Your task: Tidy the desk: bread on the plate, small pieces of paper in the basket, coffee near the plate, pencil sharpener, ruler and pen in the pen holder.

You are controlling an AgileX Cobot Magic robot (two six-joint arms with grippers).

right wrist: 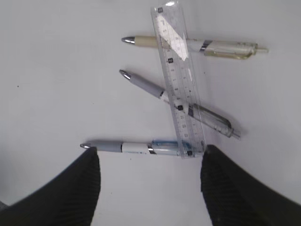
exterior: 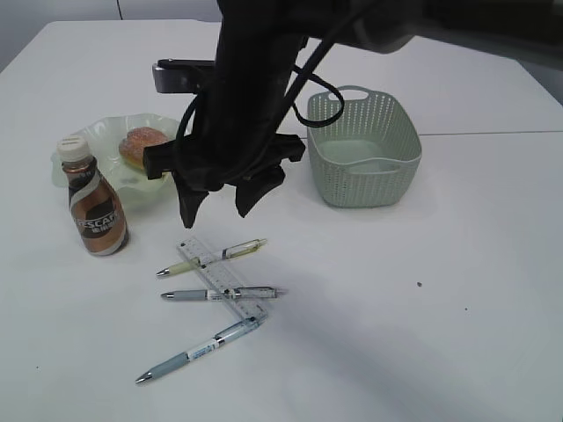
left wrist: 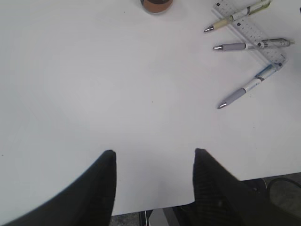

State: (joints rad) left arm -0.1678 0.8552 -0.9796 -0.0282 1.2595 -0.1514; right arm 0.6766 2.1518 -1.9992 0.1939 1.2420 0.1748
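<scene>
Three pens lie on the white desk (exterior: pixel 457 290): a yellowish pen (right wrist: pixel 193 46), a grey pen (right wrist: pixel 176 101) and a blue-grey pen (right wrist: pixel 136 147). The clear ruler (right wrist: pixel 178 80) lies across them. My right gripper (right wrist: pixel 150 154) hangs open just above them, empty, and reaches in from the upper right (exterior: pixel 218 209). The bread (exterior: pixel 139 145) sits on the green plate (exterior: pixel 97 134). The coffee (exterior: pixel 95 211) stands upright in front of the plate. My left gripper (left wrist: pixel 154 152) is open and empty over bare desk near the front edge. Pen holder, pencil sharpener and paper pieces are out of view.
The pale green basket (exterior: pixel 365 149) stands right of the arm, near the desk seam. The black right arm hides the desk right of the plate. In the left wrist view the ruler (left wrist: pixel 254 33) and pens lie at the upper right, and the coffee's base (left wrist: pixel 157 4) at the top.
</scene>
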